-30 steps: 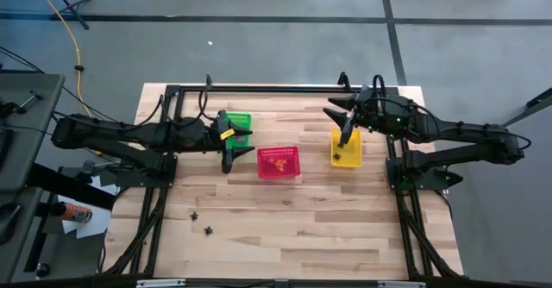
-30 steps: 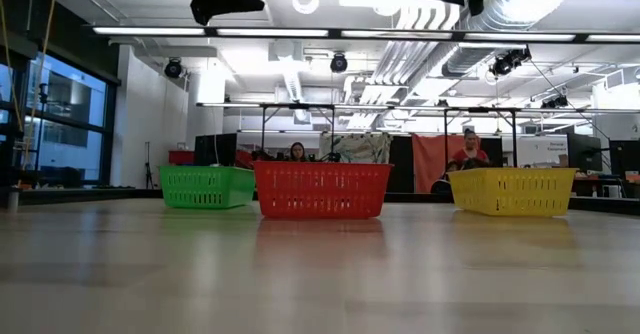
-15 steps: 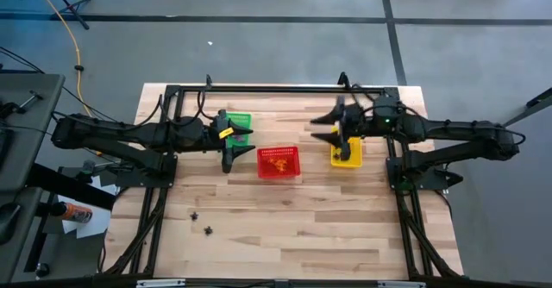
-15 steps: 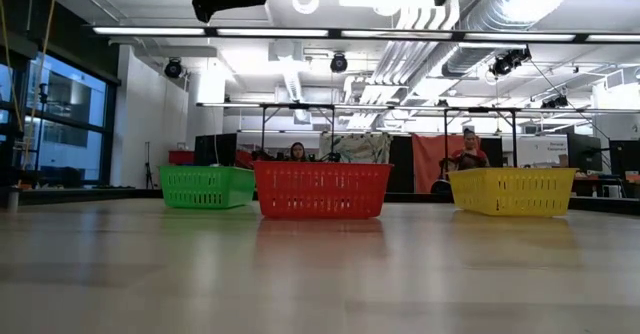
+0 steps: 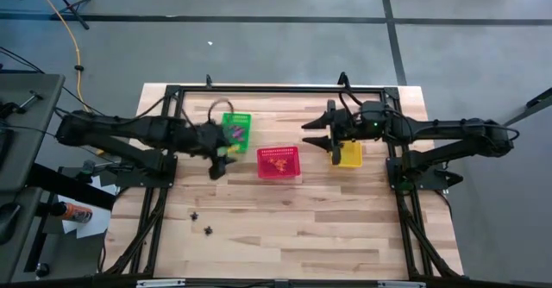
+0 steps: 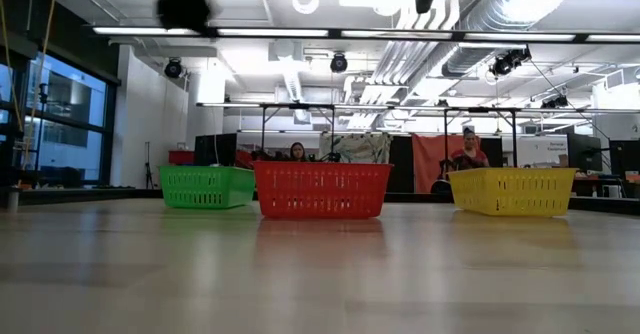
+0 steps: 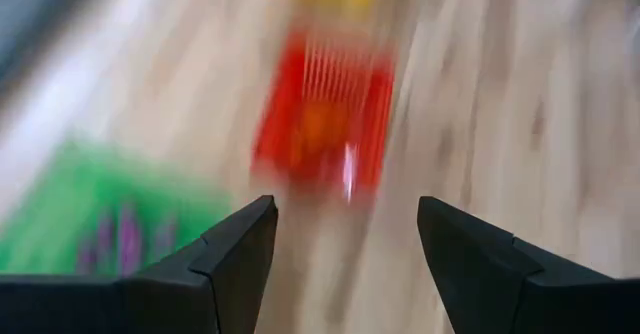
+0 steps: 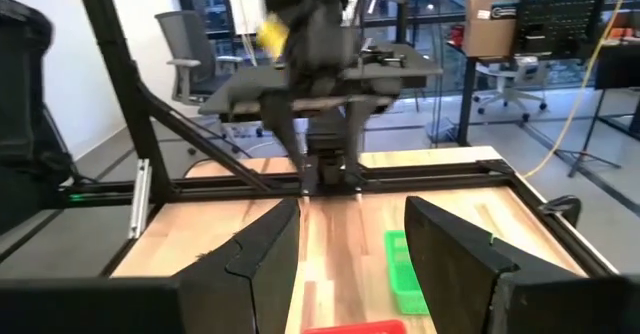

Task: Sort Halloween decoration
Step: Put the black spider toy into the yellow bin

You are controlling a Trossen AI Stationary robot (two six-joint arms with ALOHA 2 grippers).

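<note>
Three mesh baskets stand in a row on the wooden table: green (image 5: 236, 128), red (image 5: 279, 163) and yellow (image 5: 349, 153). Purple trinkets (image 7: 118, 240) lie in the green basket and orange ones (image 5: 278, 159) in the red. Two dark trinkets (image 5: 195, 216) (image 5: 208, 230) rest on the table toward the near left. My left gripper (image 7: 345, 236) is open and empty, slanting down just near of the green basket (image 5: 218, 162). My right gripper (image 8: 352, 239) is open and empty, held level above the table between the red and yellow baskets (image 5: 309, 134).
A black metal frame (image 5: 276, 88) borders the table's far and side edges. Bare wood (image 5: 293, 228) stretches along the near half. In the low view the baskets' fronts (image 6: 322, 190) stand side by side, and people sit in the room behind.
My right gripper has turned a little to level, moving toward the table's left and stopping beside the red basket. My left gripper has tipped downward beside the green basket, uncovering more of it. Both stay open.
</note>
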